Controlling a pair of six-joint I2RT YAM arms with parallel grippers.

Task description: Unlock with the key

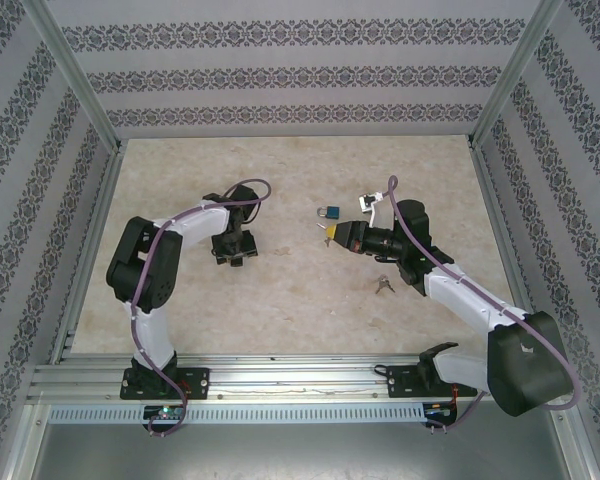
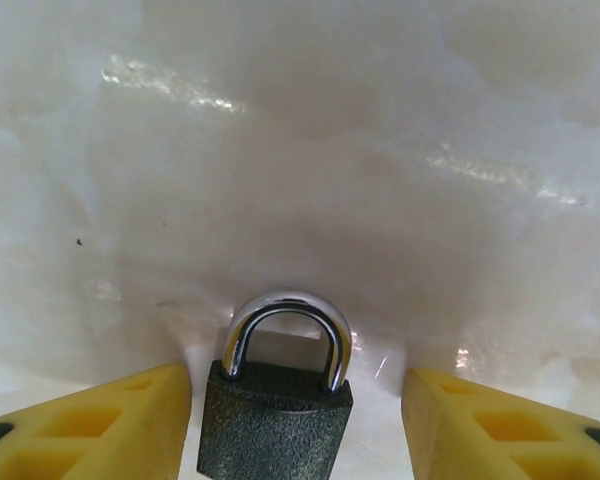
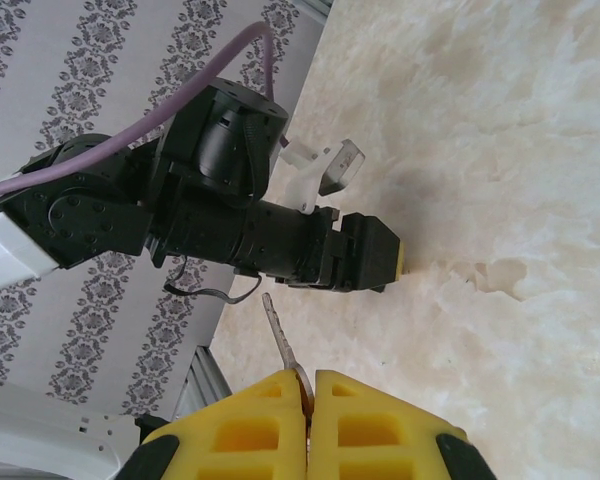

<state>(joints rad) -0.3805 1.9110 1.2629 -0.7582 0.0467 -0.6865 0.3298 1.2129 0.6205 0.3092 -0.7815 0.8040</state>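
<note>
The pale, marbled table sits inside patterned walls. The left arm bends in over the table's left half and the right arm reaches across from the right, so their ends face each other near the middle.

The left gripper points down at the tabletop. In its wrist view the yellow fingers are spread on either side of a dark grey padlock, which lies on the table between them. There is a clear gap on one side and the other finger is just beside the body. Both legs of its silver shackle meet the body.

The right gripper has its yellow pads pressed together, pinching a key. The blade sticks out past the fingertips towards the left arm's black wrist.

A small blue padlock lies on the table just beyond the right gripper, apart from it. A small bunch of spare keys lies on the table nearer the bases, beside the right arm.
</note>
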